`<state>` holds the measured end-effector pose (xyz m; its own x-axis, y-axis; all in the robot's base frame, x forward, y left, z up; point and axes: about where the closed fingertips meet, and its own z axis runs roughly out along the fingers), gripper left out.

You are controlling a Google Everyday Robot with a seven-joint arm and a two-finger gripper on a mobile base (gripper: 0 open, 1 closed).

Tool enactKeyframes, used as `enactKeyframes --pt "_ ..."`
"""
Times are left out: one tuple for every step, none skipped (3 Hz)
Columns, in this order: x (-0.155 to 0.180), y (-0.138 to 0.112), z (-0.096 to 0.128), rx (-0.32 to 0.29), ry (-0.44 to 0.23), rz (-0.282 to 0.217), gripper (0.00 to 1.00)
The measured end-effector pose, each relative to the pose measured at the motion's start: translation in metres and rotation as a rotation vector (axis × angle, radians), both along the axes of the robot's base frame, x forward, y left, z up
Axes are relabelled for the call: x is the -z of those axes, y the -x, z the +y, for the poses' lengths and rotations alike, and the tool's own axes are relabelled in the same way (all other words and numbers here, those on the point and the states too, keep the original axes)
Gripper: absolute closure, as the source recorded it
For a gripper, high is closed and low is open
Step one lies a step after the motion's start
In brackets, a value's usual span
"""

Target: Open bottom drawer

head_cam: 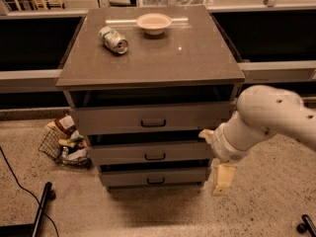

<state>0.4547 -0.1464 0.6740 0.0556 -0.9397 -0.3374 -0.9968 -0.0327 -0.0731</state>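
Observation:
The bottom drawer (148, 176) is the lowest of three grey-brown fronts on the cabinet, with a small dark handle (155, 180) at its centre. Above it are the middle drawer (154, 153) and the taller top drawer (153, 118), each with a dark gap over it. My gripper (220, 169), on the end of a white arm (266, 115), hangs at the cabinet's right side. It is level with the middle and bottom drawers, to the right of the bottom handle and not touching it.
On the cabinet top (197, 58) lie a tipped can (113, 39) and a pale bowl (154, 22). A wire basket of rubbish (66, 143) sits on the floor at the left. A black cable and stand (42, 206) lie at the bottom left.

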Motion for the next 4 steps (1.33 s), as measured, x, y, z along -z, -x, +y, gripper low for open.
enactKeyframes --pt "0.06 -0.007 0.011 -0.054 -0.079 -0.017 0.0" --pt "0.117 -0.013 0.024 -0.078 -0.171 -0.03 0.0" --pt "0.117 -0.013 0.024 -0.078 -0.171 -0.03 0.0" --pt "0.145 -0.019 0.023 -0.106 -0.136 -0.03 0.0"
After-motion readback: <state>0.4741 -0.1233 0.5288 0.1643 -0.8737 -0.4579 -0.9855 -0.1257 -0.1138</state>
